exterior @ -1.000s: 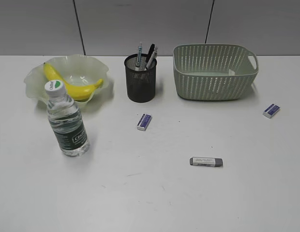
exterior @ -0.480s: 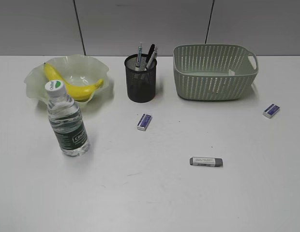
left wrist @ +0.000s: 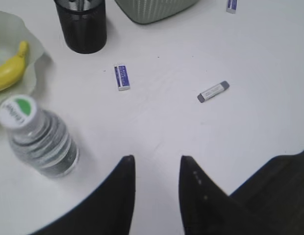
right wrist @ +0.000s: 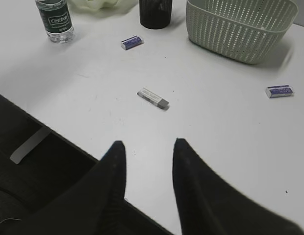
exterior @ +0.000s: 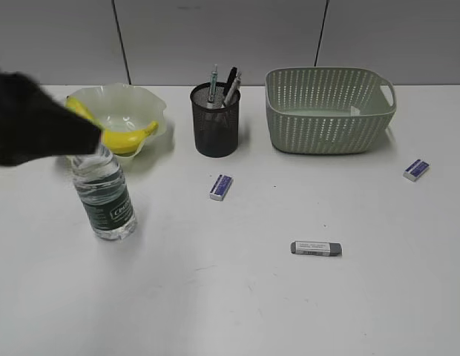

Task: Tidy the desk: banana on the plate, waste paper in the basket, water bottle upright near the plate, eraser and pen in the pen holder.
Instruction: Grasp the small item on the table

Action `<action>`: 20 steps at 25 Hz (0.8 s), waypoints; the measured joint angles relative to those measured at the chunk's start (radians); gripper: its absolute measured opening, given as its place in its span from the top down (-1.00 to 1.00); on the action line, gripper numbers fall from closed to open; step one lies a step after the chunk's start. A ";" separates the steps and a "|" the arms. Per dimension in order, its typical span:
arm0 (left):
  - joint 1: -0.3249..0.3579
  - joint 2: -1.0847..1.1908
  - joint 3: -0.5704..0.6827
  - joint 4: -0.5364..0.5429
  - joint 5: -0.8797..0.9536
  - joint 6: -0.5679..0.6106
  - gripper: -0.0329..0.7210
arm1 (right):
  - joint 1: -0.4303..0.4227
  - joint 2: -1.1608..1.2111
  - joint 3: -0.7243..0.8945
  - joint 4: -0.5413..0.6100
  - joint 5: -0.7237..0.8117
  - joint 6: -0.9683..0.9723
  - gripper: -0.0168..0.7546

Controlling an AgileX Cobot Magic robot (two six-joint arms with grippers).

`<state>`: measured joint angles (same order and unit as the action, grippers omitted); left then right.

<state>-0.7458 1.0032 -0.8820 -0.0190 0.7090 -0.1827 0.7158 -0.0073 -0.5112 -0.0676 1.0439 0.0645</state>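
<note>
The pen holder (exterior: 215,121) stands upright at the back of the desk (exterior: 237,297) with several pens (exterior: 224,87) sticking out of it, and everything else sits around it. To its left, the plate (exterior: 133,111) holds the banana (exterior: 130,138), and in front of the plate the water bottle (exterior: 104,194) stands upright. To the pen holder's right sits the basket (exterior: 330,110); whether any waste paper lies inside cannot be told. Just in front of the pen holder lies a small white-and-blue eraser (exterior: 221,187), farther forward and to the right a grey eraser (exterior: 316,248), and well off to the right, past the basket, another white-and-blue eraser (exterior: 415,170). The left gripper (left wrist: 156,169) hangs above the desk beside the bottle, its fingers spread and holding nothing; its arm shows as a dark blur (exterior: 33,119) left of the pen holder. The right gripper (right wrist: 148,154) hovers over the near edge, fingers parted and bare.
</note>
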 joint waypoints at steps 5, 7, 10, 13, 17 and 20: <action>0.000 0.368 -0.271 -0.008 0.003 0.000 0.27 | 0.000 0.000 0.000 0.001 0.000 0.000 0.25; 0.000 0.479 -0.374 -0.009 0.020 0.000 0.27 | 0.000 0.000 0.000 0.001 0.000 0.000 0.26; 0.000 0.646 -0.527 -0.008 0.084 0.000 0.24 | 0.000 0.000 0.000 0.001 0.000 0.000 0.26; 0.000 0.806 -0.671 0.005 0.173 -0.013 0.14 | 0.000 0.000 0.000 0.001 0.000 0.000 0.26; 0.000 0.981 -0.818 0.027 0.263 -0.043 -0.02 | 0.000 0.000 0.000 0.001 0.000 0.000 0.26; 0.000 1.080 -0.890 0.078 0.279 -0.063 -0.05 | 0.000 0.000 0.000 0.001 0.000 -0.001 0.26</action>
<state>-0.7458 2.0827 -1.7723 0.0592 0.9879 -0.2460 0.7158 -0.0073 -0.5112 -0.0665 1.0437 0.0633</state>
